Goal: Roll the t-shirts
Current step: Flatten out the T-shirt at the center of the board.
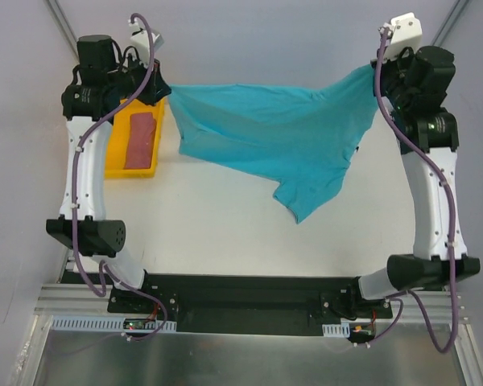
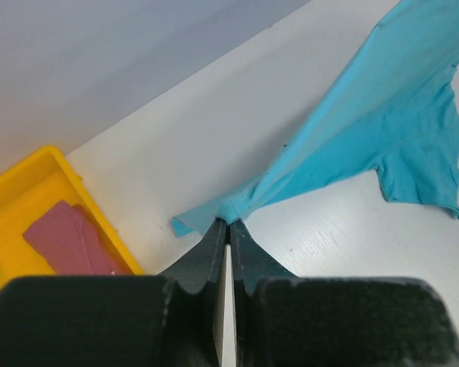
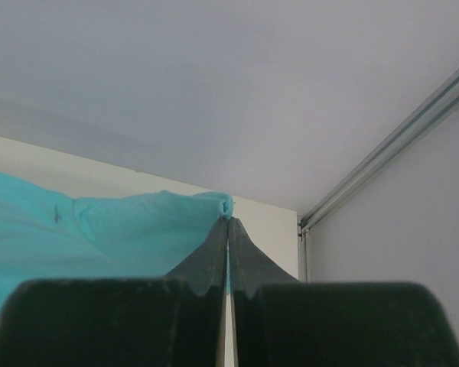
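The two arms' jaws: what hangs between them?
The teal t-shirt, stretched between the left jaws and right jaws, each shut on an edge of it. The top view shows this.

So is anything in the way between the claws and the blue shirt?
No, nothing. The left claw and the right claw are each shut on an edge of the blue shirt, which hangs stretched between them. The yellow tray sits off to the side.

plain teal-blue t-shirt (image 1: 266, 137), plain dusty red-pink t-shirt (image 1: 142, 138), bright yellow tray (image 1: 133, 171), white table (image 1: 225, 233), pale grey walls (image 1: 266, 40)
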